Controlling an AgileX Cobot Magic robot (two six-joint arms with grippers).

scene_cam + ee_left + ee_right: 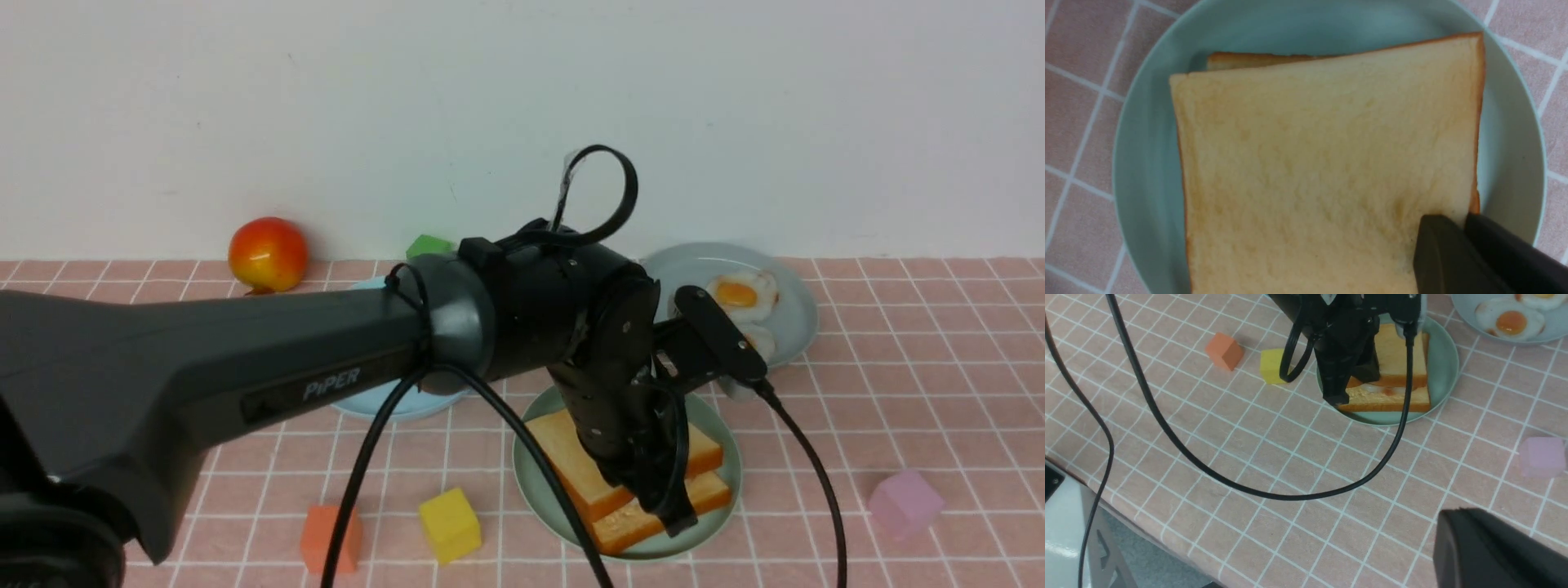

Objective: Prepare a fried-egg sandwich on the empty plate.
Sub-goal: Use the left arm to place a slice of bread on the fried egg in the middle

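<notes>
The left arm (245, 359) fills most of the front view, reaching across the pink checked tablecloth (898, 392) and bending down over the mint-green plate (729, 478). That plate sits near the table's front, between the yellow block (449, 523) and the lilac block (904, 502).

The fried-egg sandwich (563, 449) lies on it. Two thick toast slices are stacked slightly askew, and a sliver of egg white (1372, 388) shows between them in the right wrist view.

The left gripper (673, 518) comes down at the sandwich's near corner. Its fingers (1441, 257) are drawn almost together with only a thin slit between them. One lies over the upper slice's golden face and the other just past the crust edge, over the plate. The toast looks faintly dimpled beside the tip, so there is contact (whether any crust is pinched in that slit I cannot tell). It could be grasping or merely clenched.

The right gripper (1494, 551) shows only as a dark mass above bare cloth, well apart from the plate. It is closed, with nothing in it.

Behind sit the grey-blue plate (800, 327) with spare eggs (739, 294), a sky-blue plate (384, 404) and a red-orange fruit (268, 253).
</notes>
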